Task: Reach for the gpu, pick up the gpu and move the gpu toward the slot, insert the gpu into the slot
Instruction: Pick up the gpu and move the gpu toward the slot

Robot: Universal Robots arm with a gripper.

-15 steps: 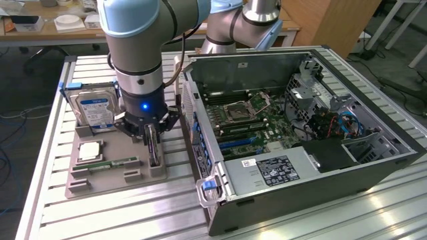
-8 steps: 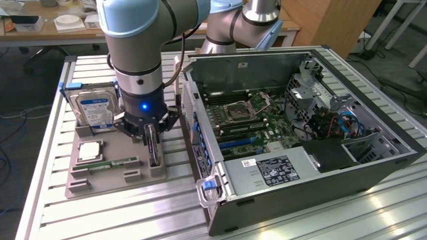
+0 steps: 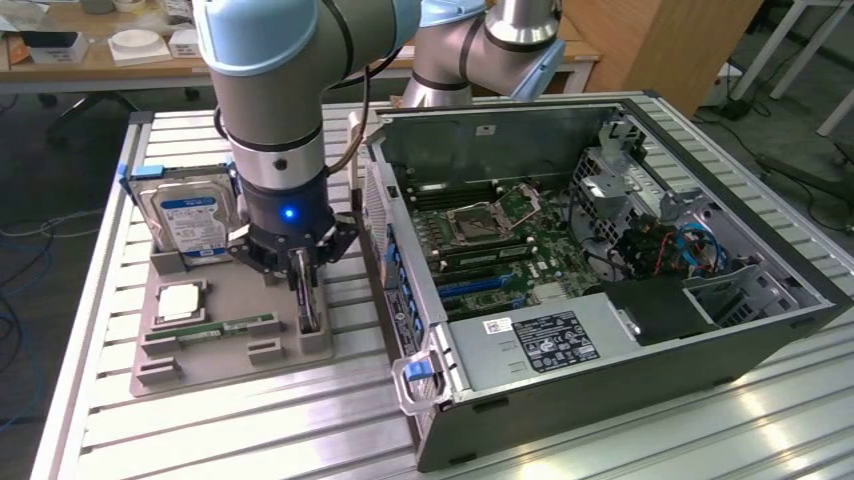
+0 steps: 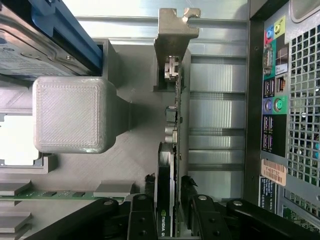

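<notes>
Farthest to the exterior view's left, a grey holder tray point(image 3: 214, 365) on the slatted table point(image 3: 120, 440). Standing on edge at its far end, a blue-labelled hard drive point(image 3: 187, 215); nearer the camera, a square processor chip point(image 3: 180, 300) lying flat and a small green memory stick point(image 3: 230, 326) upright on its long edge. Next rightward, along the tray's right edge, the gpu point(image 3: 311, 312), upright on its long edge in the tray's holder, well apart from the computer. Straight above it, the gripper point(image 3: 304, 272) on the arm point(image 3: 267, 90), pointing down, jaws half spread and straddling the card's top edge. Seen from the wrist: fingers point(image 4: 142, 220) close beside the black card, one at each face, a thin gap showing at one side, and a metal end bracket point(image 4: 172, 35) at the card's far end. Further right, the open computer case point(image 3: 747, 330) lying on its side; inside, the green motherboard point(image 3: 534, 250) with the silver processor socket point(image 3: 481, 220) and, nearer the tray, the slot point(image 3: 474, 286)
</notes>
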